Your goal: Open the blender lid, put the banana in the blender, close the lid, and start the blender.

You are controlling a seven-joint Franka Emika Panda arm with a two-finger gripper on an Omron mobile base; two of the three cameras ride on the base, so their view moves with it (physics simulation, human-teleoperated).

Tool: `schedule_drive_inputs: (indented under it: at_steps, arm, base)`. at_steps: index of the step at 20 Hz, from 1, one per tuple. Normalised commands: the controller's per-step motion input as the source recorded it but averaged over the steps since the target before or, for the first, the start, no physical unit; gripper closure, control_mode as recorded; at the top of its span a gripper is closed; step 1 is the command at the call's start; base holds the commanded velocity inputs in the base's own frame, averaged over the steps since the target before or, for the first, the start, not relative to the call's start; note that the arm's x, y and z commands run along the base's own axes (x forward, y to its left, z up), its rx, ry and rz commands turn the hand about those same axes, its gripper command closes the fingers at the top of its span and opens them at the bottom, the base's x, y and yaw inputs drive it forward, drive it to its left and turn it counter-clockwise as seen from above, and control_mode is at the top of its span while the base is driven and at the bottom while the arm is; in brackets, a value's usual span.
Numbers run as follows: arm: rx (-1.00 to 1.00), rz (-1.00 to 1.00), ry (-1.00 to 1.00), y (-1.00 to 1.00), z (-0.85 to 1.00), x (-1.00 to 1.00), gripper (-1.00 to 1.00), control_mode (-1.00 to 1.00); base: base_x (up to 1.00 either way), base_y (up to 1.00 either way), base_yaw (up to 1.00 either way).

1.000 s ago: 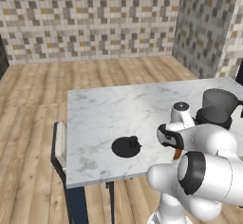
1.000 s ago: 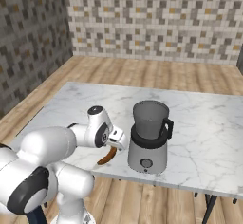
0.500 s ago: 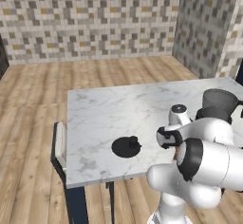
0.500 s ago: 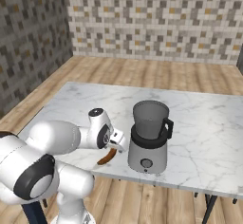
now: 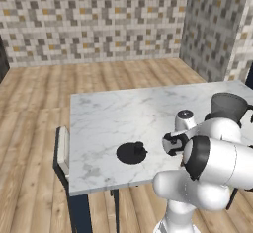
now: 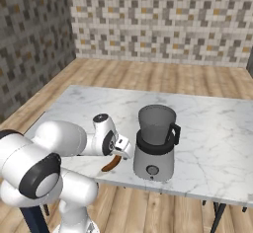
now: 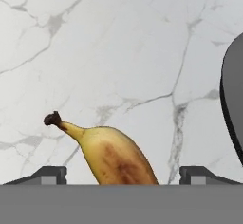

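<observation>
Gripper (image 7: 122, 173): the two dark fingertips (image 7: 47, 174) sit wide apart at the bottom of the hand view, straddling the curved yellow-brown banana with the dark stem (image 7: 111, 156). Jaws are spread, not clamped; whether the pads touch the peel I can't tell, since the contact zone is cut off at the frame's lower edge. Banana lies flat on the white grey-veined marble table (image 7: 118, 42), stem pointing to the left of that frame.

Right base view: gripper (image 6: 120, 148) is low at the table's near edge, centre-left of the frame, with the banana (image 6: 111, 163) poking out just below it. Just to its right stands the blender with the grey metallic base, black collar and dark translucent jar (image 6: 154, 143), jar open at the top.

Left base view: flat round black lid with a small knob (image 5: 131, 152) lies on the table (image 5: 113, 113), lower centre, well apart from the blender (image 5: 226, 108) at the right edge.
</observation>
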Motion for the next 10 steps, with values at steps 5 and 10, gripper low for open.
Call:
schedule_drive_inputs:
  at_steps: [5,10]
  arm:
    - [0.0,0.0,0.01,0.0,-0.22,-0.03,1.0,-1.0]
    - [0.0,0.0,0.01,0.0,-0.01,0.0,1.0,-1.0]
  base:
    - [0.0,0.0,0.0]
    - [0.0,0.0,0.0]
